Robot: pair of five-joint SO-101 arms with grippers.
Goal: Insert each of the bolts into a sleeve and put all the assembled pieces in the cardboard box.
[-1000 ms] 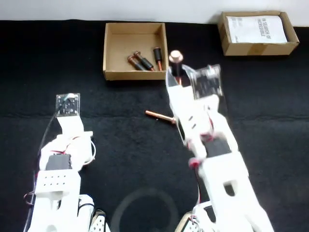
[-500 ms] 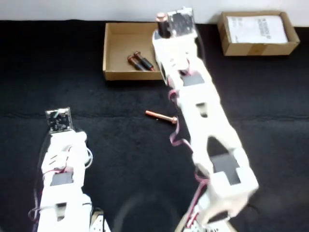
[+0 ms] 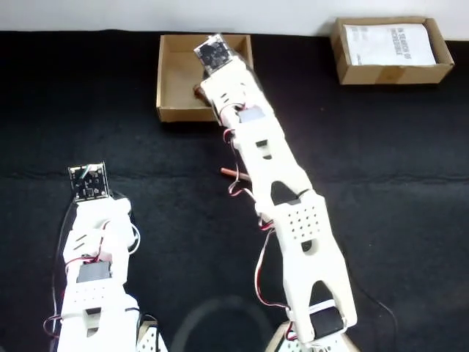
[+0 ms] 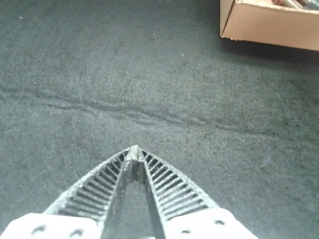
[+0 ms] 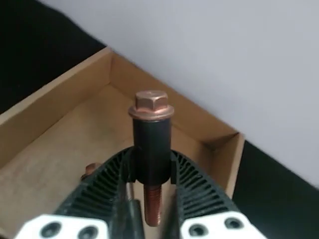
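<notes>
Presently: assembled piece [image 5: 151,132], copper bolt in black sleeve, upright, clamped at the sleeve by the right hand [image 5: 151,155]; hex head above the fingertips, threaded end hanging below between them. Right hand closed only to the sleeve's width, held over the inside of the cardboard box [image 5: 59,85]. Lower in the box: head of another piece [image 5: 89,170], partly hidden by a finger. Loose bolt [image 3: 228,172] flat on the black tabletop [image 3: 396,220], mostly covered by the right arm [image 3: 272,165]. Left hand [image 4: 133,155] fully closed, empty, over bare tabletop, well short of the box. Against one second ago: right arm swung from beside the box's front right corner to above its interior; left arm drawn back slightly.
</notes>
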